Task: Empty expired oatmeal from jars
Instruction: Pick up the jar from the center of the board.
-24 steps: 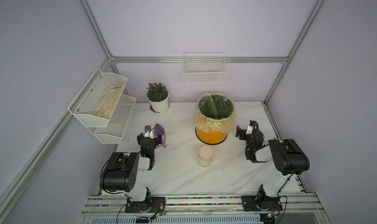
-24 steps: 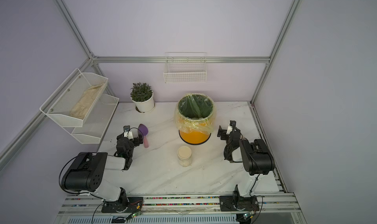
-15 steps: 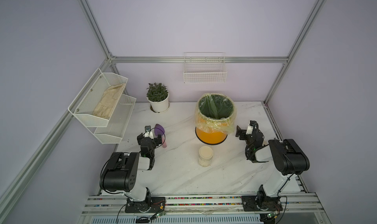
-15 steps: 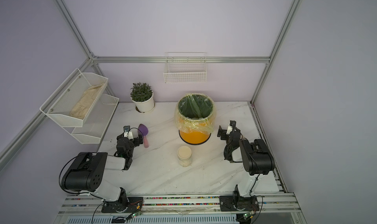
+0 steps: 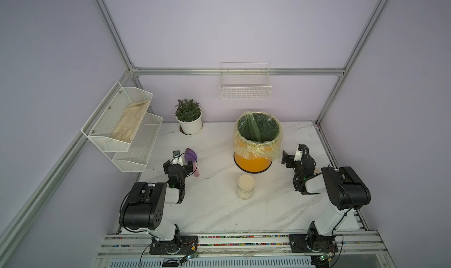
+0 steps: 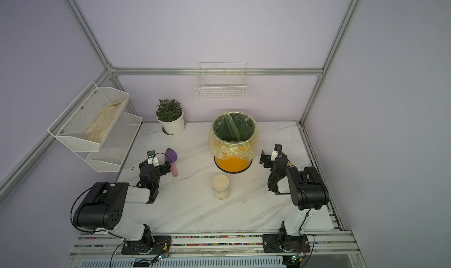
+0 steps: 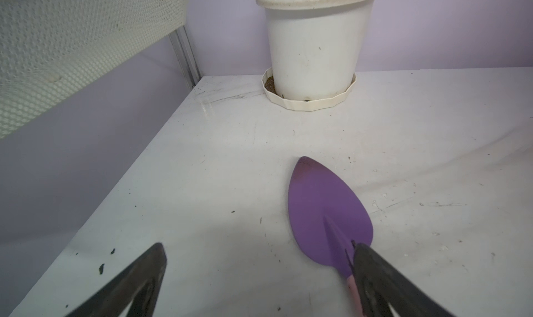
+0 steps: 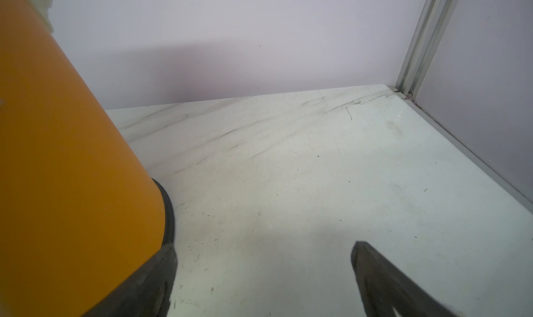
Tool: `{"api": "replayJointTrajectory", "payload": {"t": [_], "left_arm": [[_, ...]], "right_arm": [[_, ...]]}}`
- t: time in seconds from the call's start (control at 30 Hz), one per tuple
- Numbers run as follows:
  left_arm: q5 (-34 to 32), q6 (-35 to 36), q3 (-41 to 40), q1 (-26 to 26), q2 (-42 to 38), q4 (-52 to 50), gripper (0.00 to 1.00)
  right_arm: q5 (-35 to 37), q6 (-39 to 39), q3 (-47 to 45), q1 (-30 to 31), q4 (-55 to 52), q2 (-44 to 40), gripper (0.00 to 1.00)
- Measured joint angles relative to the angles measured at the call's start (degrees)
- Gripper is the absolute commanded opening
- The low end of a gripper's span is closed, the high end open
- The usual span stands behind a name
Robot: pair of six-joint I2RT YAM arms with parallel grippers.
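Left arm (image 5: 146,203) and right arm (image 5: 341,191) folded low, left fingers (image 7: 144,266) spread wide, right fingers (image 8: 375,272) spread wide

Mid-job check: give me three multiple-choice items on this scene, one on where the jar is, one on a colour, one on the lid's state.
1. The jar stands:
A) on the table, on the robot's side of the orange bin
B) inside that bin
C) at the table's far corner

2. The trowel blade is:
A) green
B) purple
C) orange

3. The jar's lid is:
A) on the jar
B) flat on the table
C) in the bin

Answers:
1 A, both top views show it upright on the near side of the bin.
2 B, the left wrist view shows a purple blade.
3 A, the beige lid caps the jar, with the oatmeal inside.
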Motion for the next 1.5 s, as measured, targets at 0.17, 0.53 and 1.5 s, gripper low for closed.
{"api": "replayJointTrajectory", "payload": {"t": [0.17,0.53,1.5], "left_arm": [[-2.67,0.09,9.84,-1.40,-2.58,-14.05,1.00],[0.26,-9.01,18.49,-7.28,-16.85,-36.04,1.00],[8.50,-22.05,3.91,-51.65,-36.15,-45.99,1.00]], "right_arm": [[-0.20,-0.22,4.92,0.00,-9.79,-6.34,0.97],[0.59,-6.08,14.97,0.00,-32.24,-21.29,0.97],[-36.50,-19.74,41.53,15.89,-99.60,-32.26,0.97]]}}
